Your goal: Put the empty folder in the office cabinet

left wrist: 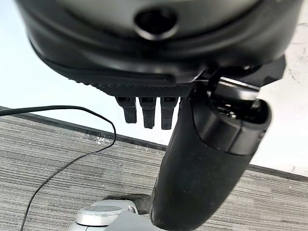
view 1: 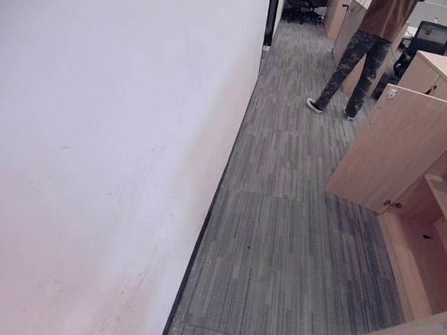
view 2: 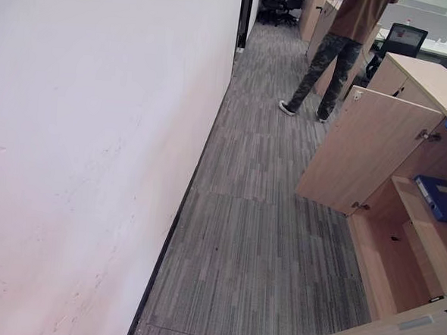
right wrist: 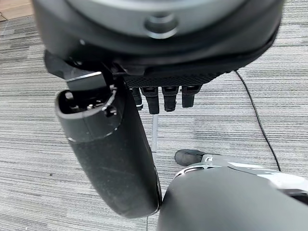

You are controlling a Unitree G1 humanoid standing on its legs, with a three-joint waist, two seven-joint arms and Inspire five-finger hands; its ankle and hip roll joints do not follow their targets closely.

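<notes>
- The folder (view 2: 442, 197), blue, already lies on a shelf inside the open office cabinet (view 2: 401, 247) at the right of the frame.
- Left robot hand (left wrist: 202, 159) and right robot hand (right wrist: 110, 159) hang empty, fingers relaxed.
- Placing looks done; closing the cabinet door (view 2: 365, 149) may remain.

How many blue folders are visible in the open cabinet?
1: a blue folder lies on the shelf of the open cabinet. Others may be hidden past the view's right edge.
</notes>
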